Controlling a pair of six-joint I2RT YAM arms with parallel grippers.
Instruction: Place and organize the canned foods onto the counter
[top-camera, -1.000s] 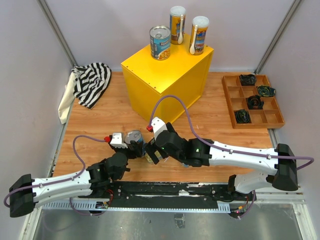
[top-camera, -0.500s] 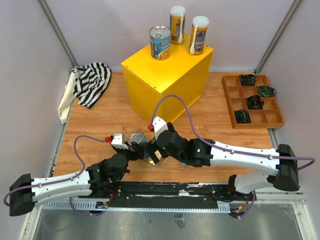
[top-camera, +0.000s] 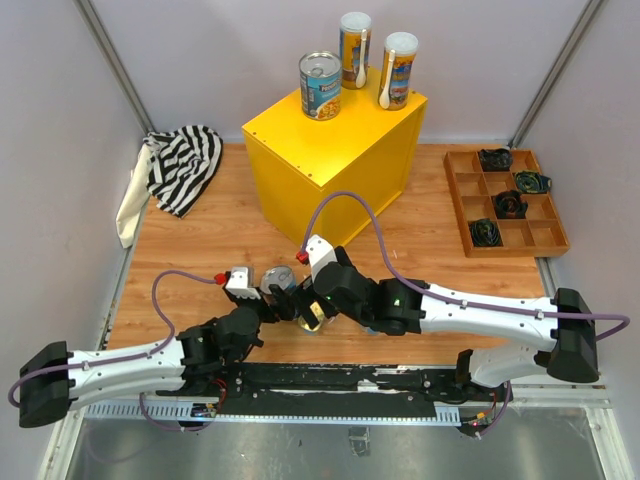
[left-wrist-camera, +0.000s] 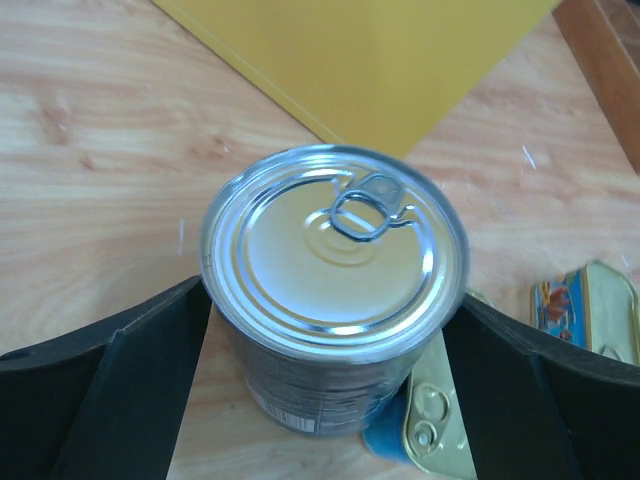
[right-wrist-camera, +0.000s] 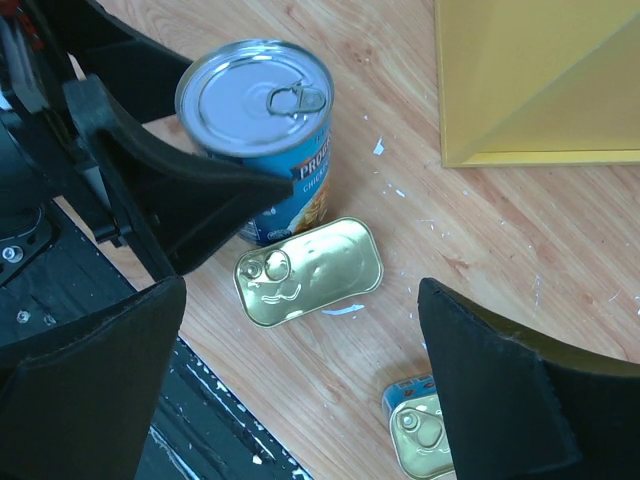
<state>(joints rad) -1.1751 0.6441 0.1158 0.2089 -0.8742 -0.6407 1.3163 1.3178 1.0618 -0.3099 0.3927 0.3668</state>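
Observation:
A wide blue-labelled, silver-topped can (left-wrist-camera: 335, 255) (right-wrist-camera: 255, 110) (top-camera: 277, 278) stands upright on the wood. My left gripper (left-wrist-camera: 330, 300) (top-camera: 276, 292) is open and straddles it, with wood showing beside the can's body. Two flat golden tins lie close by, one (right-wrist-camera: 308, 270) (left-wrist-camera: 435, 425) against the can and another (right-wrist-camera: 425, 432) (left-wrist-camera: 590, 310) further off. My right gripper (right-wrist-camera: 300, 300) (top-camera: 312, 306) hangs open over the nearer tin, holding nothing. On the yellow counter (top-camera: 335, 150) stand a wide blue can (top-camera: 320, 85) and two tall slim cans (top-camera: 354, 48) (top-camera: 398, 68).
A striped cloth (top-camera: 185, 165) lies at the back left against the wall. A brown compartmented tray (top-camera: 457, 195) with small black gadgets sits at the right. The two arms meet closely in front of the counter, near the table's front rail.
My left gripper's jaws have spread apart around the silver-topped can, which stands on the wood slightly further right. The right gripper has stayed open and barely shifted.

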